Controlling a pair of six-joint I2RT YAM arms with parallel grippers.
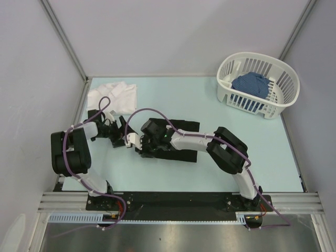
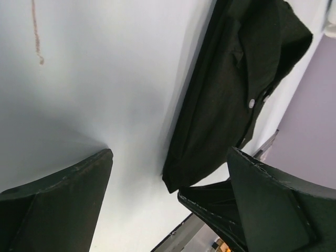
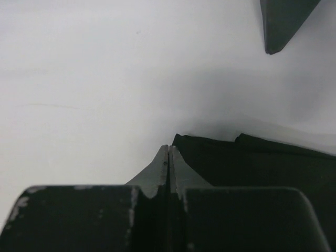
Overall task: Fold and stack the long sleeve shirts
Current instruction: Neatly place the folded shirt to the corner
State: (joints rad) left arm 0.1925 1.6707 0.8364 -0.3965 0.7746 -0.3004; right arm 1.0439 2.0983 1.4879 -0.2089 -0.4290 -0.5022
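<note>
The black long sleeve shirt (image 1: pixel 185 125) lies flat at the table's middle, mostly under my right arm. In the left wrist view the black shirt (image 2: pixel 236 79) shows its collar and a white button. The white long sleeve shirt (image 1: pixel 115 94) lies folded at the far left. My left gripper (image 1: pixel 119 134) (image 2: pixel 169 152) stands wide open just left of the black shirt, with nothing between its fingers. My right gripper (image 1: pixel 135 140) (image 3: pixel 168 147) is shut at the black shirt's (image 3: pixel 262 163) left corner. The cloth lies beside its tips, and none shows between them.
A white slatted basket (image 1: pixel 286 100) with blue cloth (image 1: pixel 252 84) in it stands at the far right. Grey walls close the table at the back and on both sides. One left fingertip (image 3: pixel 283 26) shows at the top right of the right wrist view.
</note>
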